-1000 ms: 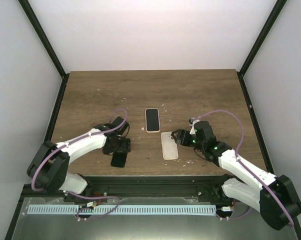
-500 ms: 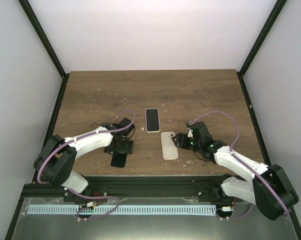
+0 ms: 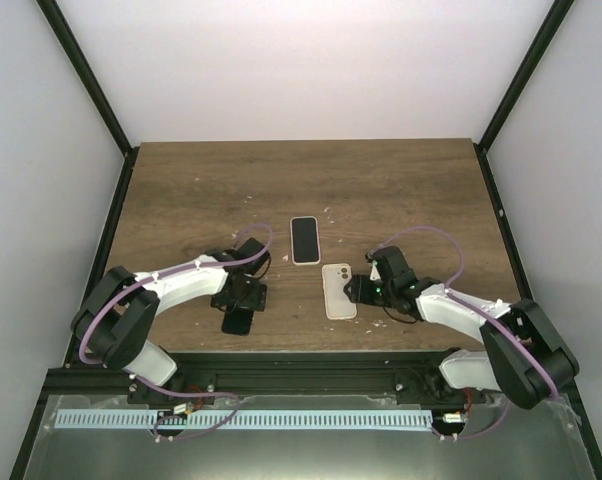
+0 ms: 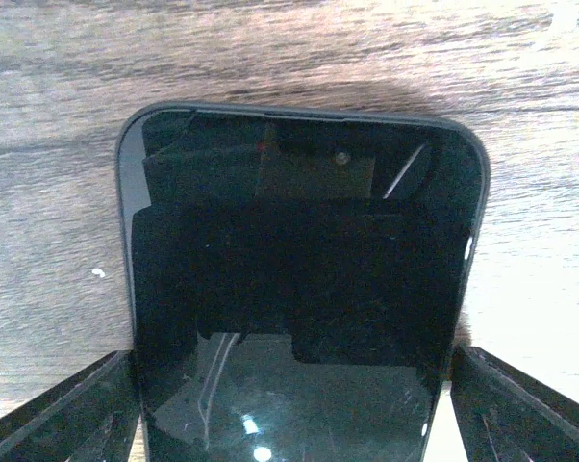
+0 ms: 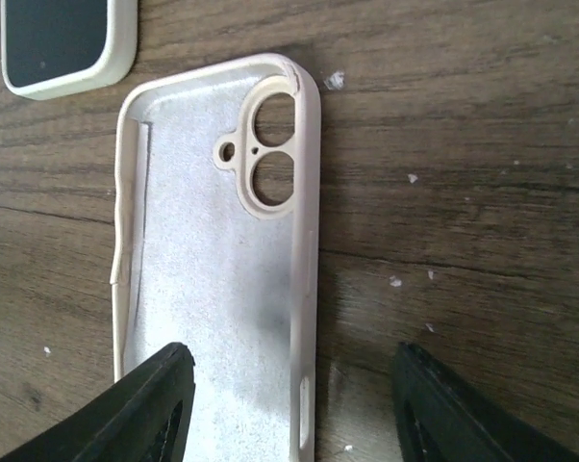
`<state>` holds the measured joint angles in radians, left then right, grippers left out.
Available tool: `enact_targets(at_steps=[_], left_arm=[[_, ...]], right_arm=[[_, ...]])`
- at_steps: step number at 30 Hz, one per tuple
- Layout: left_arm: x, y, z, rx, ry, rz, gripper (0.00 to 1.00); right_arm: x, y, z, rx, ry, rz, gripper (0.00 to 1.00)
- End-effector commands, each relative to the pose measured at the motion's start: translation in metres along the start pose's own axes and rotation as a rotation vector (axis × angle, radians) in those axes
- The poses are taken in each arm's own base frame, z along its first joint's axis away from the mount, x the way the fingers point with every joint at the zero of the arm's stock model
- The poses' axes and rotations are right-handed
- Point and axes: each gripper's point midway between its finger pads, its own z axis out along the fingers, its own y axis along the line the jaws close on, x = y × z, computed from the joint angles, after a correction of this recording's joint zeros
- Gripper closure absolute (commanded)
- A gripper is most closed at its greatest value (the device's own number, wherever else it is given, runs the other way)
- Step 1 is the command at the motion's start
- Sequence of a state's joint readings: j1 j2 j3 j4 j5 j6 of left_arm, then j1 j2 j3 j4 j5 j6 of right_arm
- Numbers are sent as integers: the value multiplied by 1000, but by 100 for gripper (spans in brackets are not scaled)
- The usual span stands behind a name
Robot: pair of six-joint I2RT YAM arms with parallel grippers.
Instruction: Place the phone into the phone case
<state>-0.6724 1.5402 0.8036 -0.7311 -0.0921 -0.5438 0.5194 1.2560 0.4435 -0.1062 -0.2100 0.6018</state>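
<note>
Top external view: compared with a second ago, the right arm [image 3: 451, 312] is seen folded lower and drawn in toward the phone case [image 3: 338, 291], with the right jaws brought to its right edge. The left arm [image 3: 186, 283] has been shifted only slightly, its wrist kept over the phone [image 3: 238, 321]. The phone and the phone case are found where they were.

The phone lies flat, glossy face up, near the front edge of the surface [image 3: 411, 190], to the left of the phone case and apart from it. The left jaws are set wide apart, with one finger [image 4: 63, 414] at each long edge of the phone; whether contact is made cannot be told.

The right jaws are held apart astride the phone case's right wall. One side is over its bare inner floor and the other is over the wood. The phone case lies open side up, with its camera cut-out at the far end.

Just beyond its far left corner a second phone in a cream case [image 3: 304, 240] is placed. White crumbs [image 5: 395, 282] are scattered on the wood around it.
</note>
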Motion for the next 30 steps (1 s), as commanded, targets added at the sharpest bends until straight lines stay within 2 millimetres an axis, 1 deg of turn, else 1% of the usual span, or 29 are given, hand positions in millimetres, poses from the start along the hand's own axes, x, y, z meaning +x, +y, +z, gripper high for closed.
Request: enact_targets(at_steps=[1,4,8,15,17,21,24,30], left_arm=[[5,0,8,5,13,13,12],[6,2,8,-4,15,13,15],[5,3,3,-4,4,14,27],[-5,-2,-19,38,-53,-3,38],[-8,-7,-24,68,-66,-12,40],[-12,-20,-35,150,-85,-23,42],[-15,-30,-43,209,-100,-30,43],[-24,-58,-65,376,-125,-45,46]], right_arm=[[-5,4,7,-20,6,-14,43],[-2,0,14,-5,30,-12,45],[2,-1,21,2,61,-13,54],[11,14,22,-15,88,7,67],[15,18,23,-16,99,26,70],[25,35,22,-57,111,47,75],[29,44,24,-68,113,47,79],[34,57,31,-70,132,8,84]])
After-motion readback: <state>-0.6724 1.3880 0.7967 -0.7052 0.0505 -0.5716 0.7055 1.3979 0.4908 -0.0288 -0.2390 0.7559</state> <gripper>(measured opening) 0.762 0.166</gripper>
